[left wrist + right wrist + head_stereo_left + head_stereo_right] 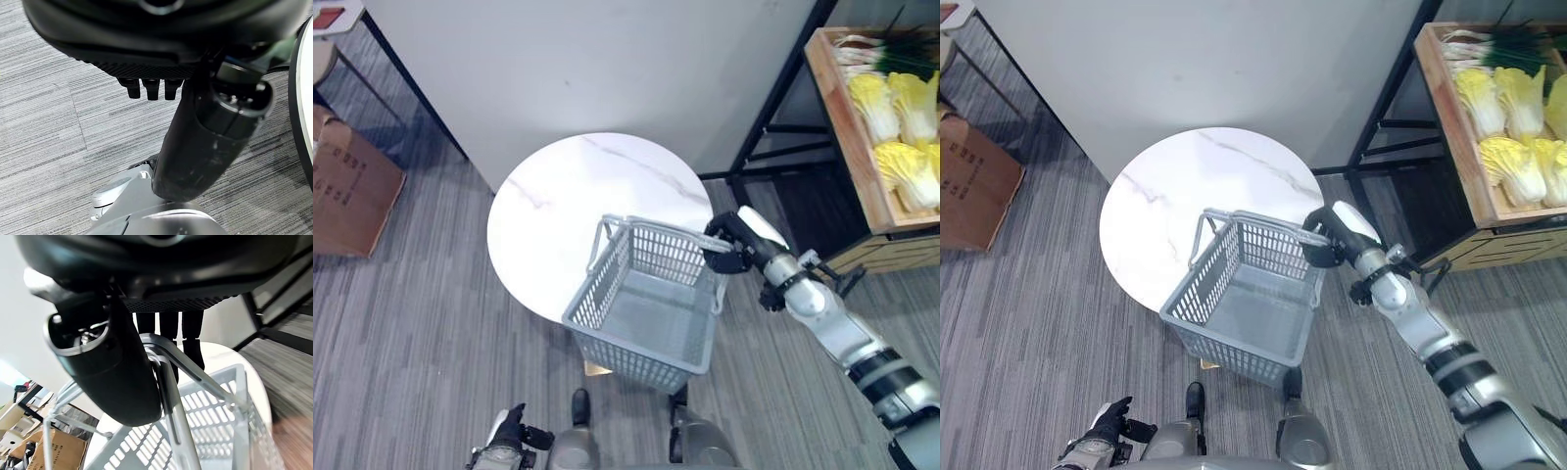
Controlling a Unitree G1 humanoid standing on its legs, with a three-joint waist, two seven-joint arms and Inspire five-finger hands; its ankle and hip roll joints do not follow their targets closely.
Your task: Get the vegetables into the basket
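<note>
Currently the right hand (729, 245) is clenched on the handle of the grey plastic mesh basket (644, 302), holding it tilted over the near right edge of the round white marble-look table (568, 201).
Pale yellow-green cabbages (893, 117) sit in the wooden crate (839, 108) on the dark metal rack, far right, well apart from the basket. Left hand (512, 425) hangs low at near left, fingers relaxed, grasping nothing. Brown cardboard box (347, 186) on the floor, far left.

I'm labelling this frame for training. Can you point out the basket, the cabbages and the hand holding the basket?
basket (607, 289): left eye view, on its left mesh wall.
cabbages (906, 171): left eye view, on a yellow leafy head in the wooden crate.
right hand (732, 235): left eye view, on the dark palm curled round the basket's handle.
</note>
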